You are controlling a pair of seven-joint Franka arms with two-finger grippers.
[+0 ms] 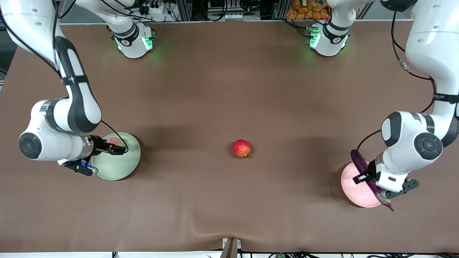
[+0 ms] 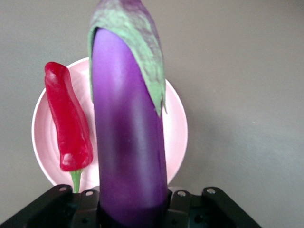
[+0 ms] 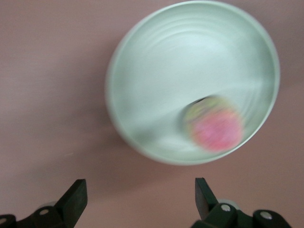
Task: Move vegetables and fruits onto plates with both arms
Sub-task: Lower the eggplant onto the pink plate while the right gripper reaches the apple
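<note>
My left end effector (image 1: 363, 178) grips the eggplant (image 2: 128, 142) above the pink plate (image 2: 176, 128), where the chili (image 2: 69, 123) already lies; lowering and release come next. My right end effector (image 1: 120, 148), jaws wide and empty, hangs over the green plate (image 3: 156, 61) holding the pinkish fruit (image 3: 216, 126). The red fruit (image 1: 241, 148) waits mid-worktop (image 1: 229, 89), unobstructed, for transfer to the green plate.

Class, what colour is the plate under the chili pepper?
Pale pink plate, with the chili pepper on it; clearest in the left wrist view.
</note>
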